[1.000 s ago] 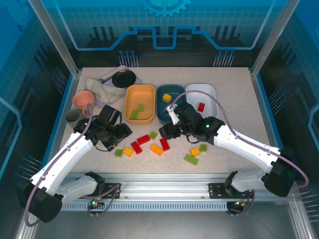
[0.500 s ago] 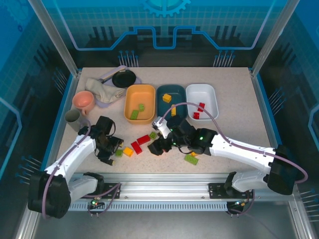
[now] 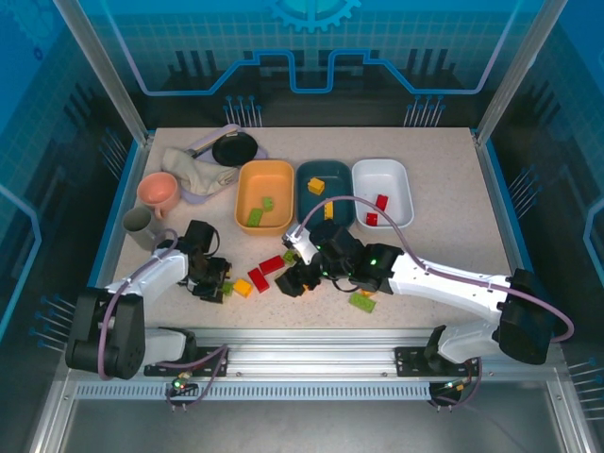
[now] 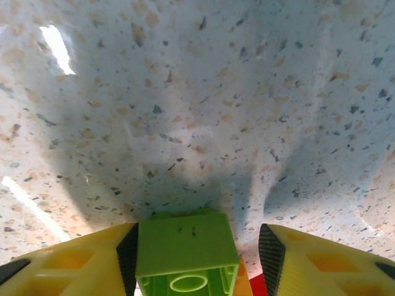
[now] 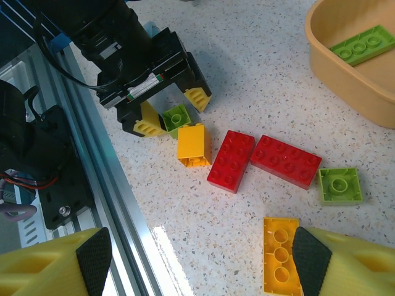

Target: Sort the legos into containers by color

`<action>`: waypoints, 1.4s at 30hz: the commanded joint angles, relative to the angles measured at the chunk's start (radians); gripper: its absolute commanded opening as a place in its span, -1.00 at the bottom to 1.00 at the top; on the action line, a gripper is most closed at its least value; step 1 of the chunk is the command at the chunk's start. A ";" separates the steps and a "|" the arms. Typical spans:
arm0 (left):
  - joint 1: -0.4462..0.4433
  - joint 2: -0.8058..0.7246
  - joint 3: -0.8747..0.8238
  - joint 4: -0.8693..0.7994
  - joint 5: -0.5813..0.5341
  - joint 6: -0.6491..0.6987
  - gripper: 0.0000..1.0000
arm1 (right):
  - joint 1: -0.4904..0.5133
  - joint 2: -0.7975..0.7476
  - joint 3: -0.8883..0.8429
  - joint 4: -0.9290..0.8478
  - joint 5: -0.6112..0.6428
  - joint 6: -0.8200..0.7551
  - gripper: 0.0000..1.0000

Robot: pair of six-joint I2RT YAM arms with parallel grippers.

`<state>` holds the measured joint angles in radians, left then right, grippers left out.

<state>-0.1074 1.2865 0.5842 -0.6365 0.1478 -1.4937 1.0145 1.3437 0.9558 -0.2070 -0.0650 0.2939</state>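
Though top view blurs grip, left wrist shows left tool (image 4: 197, 250) astride green lego (image 4: 184, 254), seemingly unpinched; right tool (image 5: 200, 256) spread.

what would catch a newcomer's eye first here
The left gripper straddles a small green brick at the front left of the table, jaws not yet shut on it. Loose red and yellow bricks lie beside it; behind, the orange tray holds green bricks, the teal tray yellow, the white tray red.

Speckled beige counter (image 3: 444, 189). Blue translucent panels (image 3: 311, 47) behind, printed with grid and gear. Silver frame posts (image 3: 99, 66) at back corners. Aluminium rail (image 3: 311, 357) along near edge.
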 commanded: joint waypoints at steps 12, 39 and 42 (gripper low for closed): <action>0.002 -0.087 0.124 -0.064 -0.056 0.150 -0.41 | -0.098 -0.027 0.044 0.029 0.043 0.061 0.57; -0.208 0.839 1.146 -0.321 -0.056 0.657 -0.38 | -0.381 0.092 0.220 -0.113 0.096 0.275 0.56; -0.209 0.873 1.163 -0.324 -0.063 0.673 -0.30 | -0.386 0.076 0.201 -0.130 0.097 0.277 0.56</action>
<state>-0.3092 2.1284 1.7096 -0.9234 0.1009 -0.8589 0.6445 1.4586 1.1805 -0.3038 0.0338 0.5507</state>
